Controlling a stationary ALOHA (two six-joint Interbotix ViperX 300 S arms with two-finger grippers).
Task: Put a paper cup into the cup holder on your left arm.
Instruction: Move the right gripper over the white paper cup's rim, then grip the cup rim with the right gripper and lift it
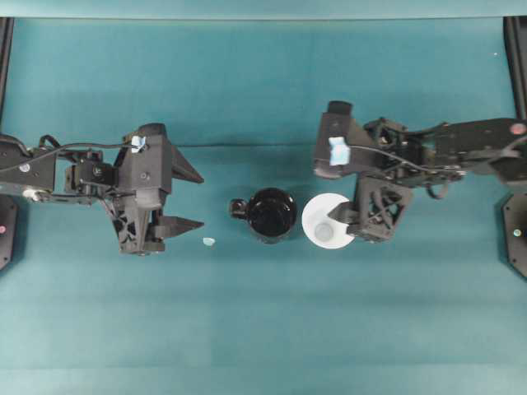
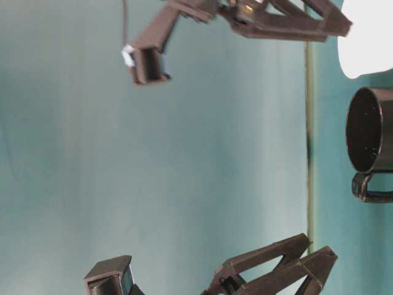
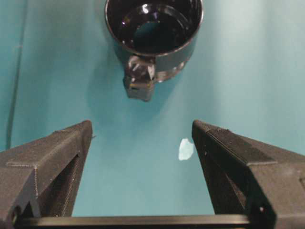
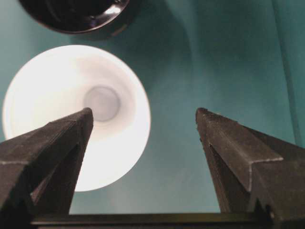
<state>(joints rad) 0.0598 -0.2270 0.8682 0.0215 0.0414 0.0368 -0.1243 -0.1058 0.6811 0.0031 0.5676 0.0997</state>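
My right pincer [image 1: 339, 219] gapes wide over the small white tapered paper cup [image 1: 324, 220] at frame centre, just right of the glossy black mug-shaped cup holder [image 1: 271, 214]; off-centre closing could tip it into the holder; left pincer [image 1: 193, 200] wide, empty.

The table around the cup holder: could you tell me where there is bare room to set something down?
Bare cloth lies in front of and behind the cup holder. It is crowded beside it: the paper cup with the right gripper over it, and the paper scrap towards the left gripper.
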